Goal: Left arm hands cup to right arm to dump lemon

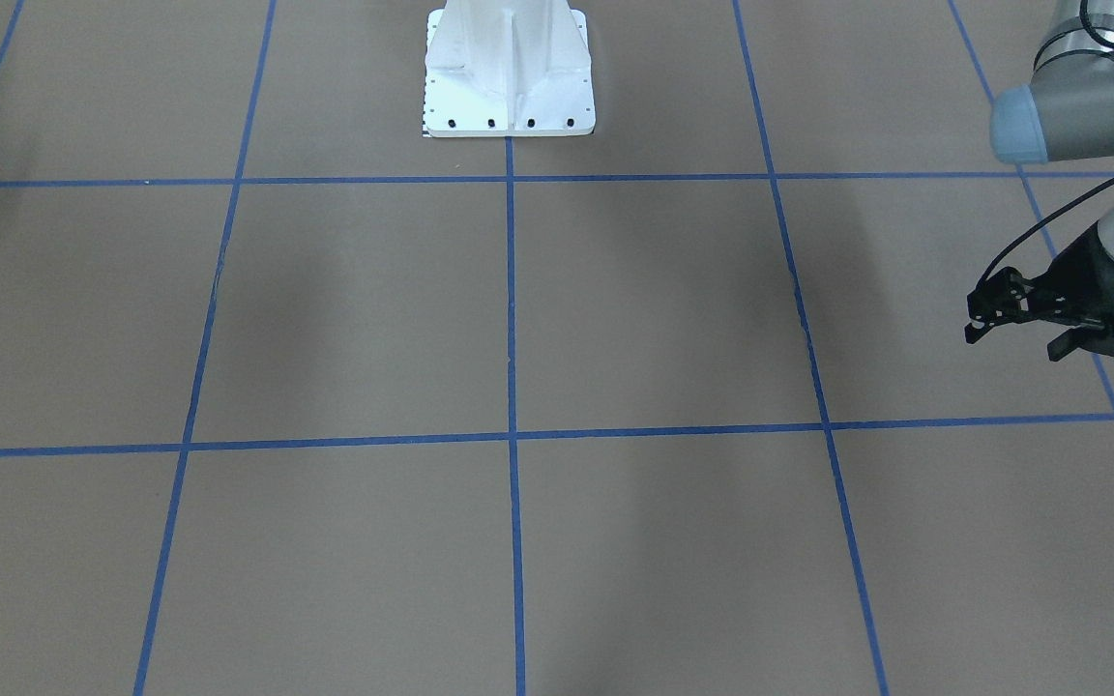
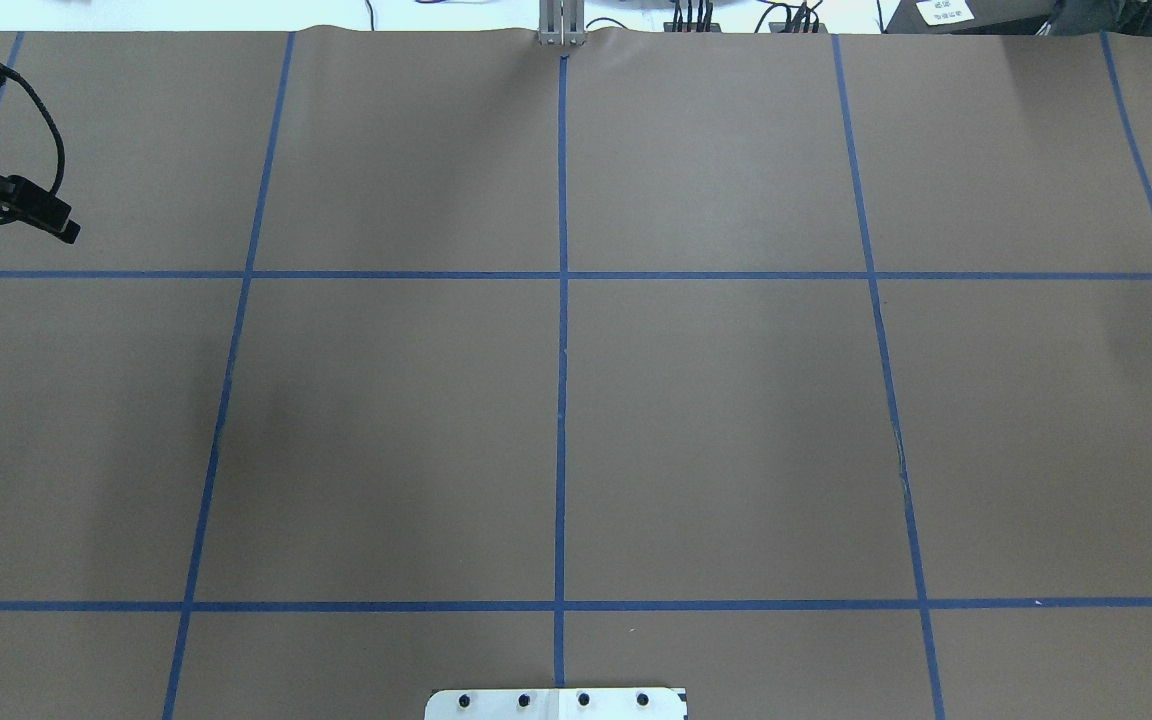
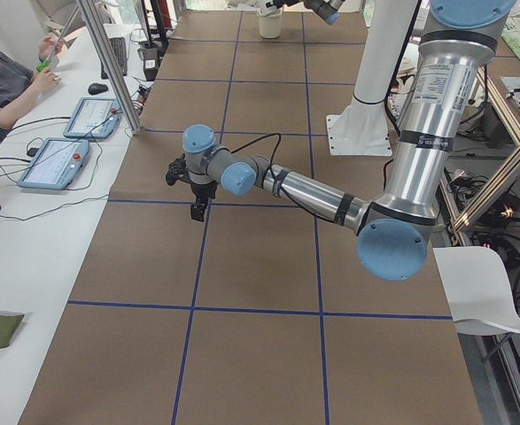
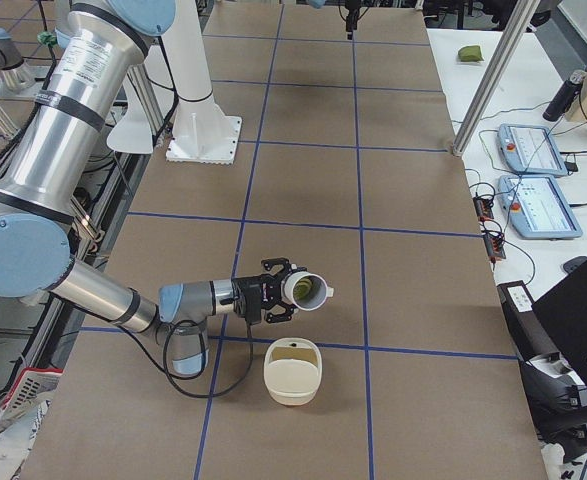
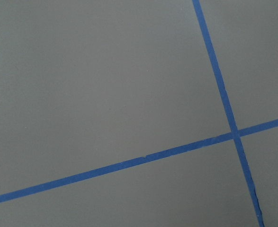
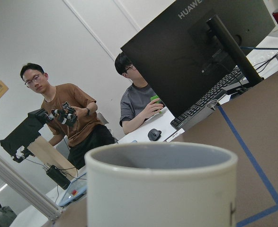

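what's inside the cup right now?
Exterior right view: the lemon shows in the mouth of the tipped cup. Right wrist view catches only its rim and upper grey wall; the bottom is hidden.

The table (image 5: 105, 71) fills the frame as a flat grey-brown surface. Two blue tape lines lie on it. The long line (image 5: 129, 163) rises from lower left to the right edge. The steep line (image 5: 214, 61) descends from the top edge to bottom right. Their crossing (image 5: 234, 134) sits right of centre.

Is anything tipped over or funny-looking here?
Yes: the cup is tipped sideways in the air at the right arm's gripper, with the lemon showing in its mouth. Nothing looks spilled.
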`<action>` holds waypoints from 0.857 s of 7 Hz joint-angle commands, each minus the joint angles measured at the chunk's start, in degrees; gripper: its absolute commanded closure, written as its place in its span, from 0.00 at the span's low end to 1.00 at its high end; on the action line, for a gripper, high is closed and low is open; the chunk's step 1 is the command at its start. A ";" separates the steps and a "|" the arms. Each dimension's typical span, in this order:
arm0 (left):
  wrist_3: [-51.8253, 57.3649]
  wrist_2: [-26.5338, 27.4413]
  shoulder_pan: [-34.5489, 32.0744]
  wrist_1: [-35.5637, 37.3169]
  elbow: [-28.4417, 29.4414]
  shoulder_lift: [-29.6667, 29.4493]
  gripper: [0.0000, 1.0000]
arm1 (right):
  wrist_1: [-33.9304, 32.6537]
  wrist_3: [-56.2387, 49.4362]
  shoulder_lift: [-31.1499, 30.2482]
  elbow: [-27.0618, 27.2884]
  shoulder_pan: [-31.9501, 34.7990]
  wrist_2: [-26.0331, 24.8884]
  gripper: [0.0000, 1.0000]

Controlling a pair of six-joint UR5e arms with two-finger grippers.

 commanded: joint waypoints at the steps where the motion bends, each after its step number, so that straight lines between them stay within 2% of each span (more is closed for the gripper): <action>1: -0.41 0.00 0.14 0.00 0.00 -0.21 0.00 | 6.26 13.57 -0.62 -4.27 1.30 -0.05 0.72; 6: -0.41 0.00 0.14 0.00 0.09 -0.65 0.00 | 14.36 37.34 0.52 -6.23 2.89 0.73 0.74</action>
